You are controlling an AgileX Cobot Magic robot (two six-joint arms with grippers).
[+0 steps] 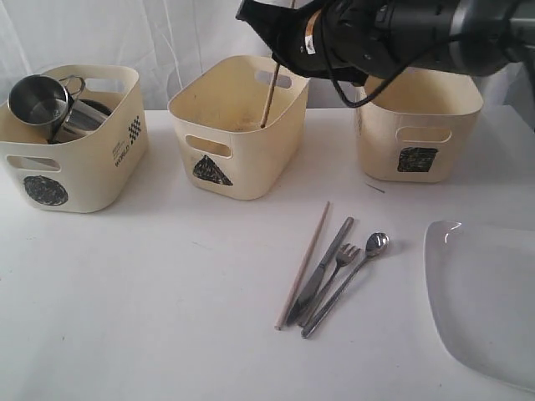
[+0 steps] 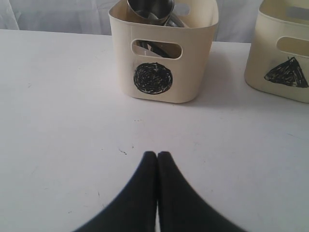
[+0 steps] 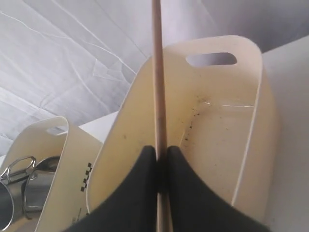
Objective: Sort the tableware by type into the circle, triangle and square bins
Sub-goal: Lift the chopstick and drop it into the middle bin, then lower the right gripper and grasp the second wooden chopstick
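Observation:
My right gripper [image 1: 279, 48] [image 3: 161, 149] is shut on a wooden chopstick [image 1: 268, 92] [image 3: 157, 72], which hangs almost upright with its lower end inside the triangle bin [image 1: 238, 159] [image 3: 217, 145]. A second chopstick [image 1: 303, 264], a steel knife [image 1: 321, 269], a fork [image 1: 337, 266] and a spoon [image 1: 355, 271] lie side by side on the table. Two steel mugs [image 1: 38, 98] [image 1: 84, 119] sit in the circle bin [image 1: 79, 180] [image 2: 159, 82]. The white square plate [image 1: 489, 296] lies at the right edge. My left gripper [image 2: 157, 153] is shut and empty, high over the table facing the circle bin.
The square bin [image 1: 418, 134] stands at the back right, partly behind my right arm [image 1: 401, 33]. A white curtain hangs behind the bins. Bare tabletop [image 1: 150, 301] lies in front of the circle and triangle bins.

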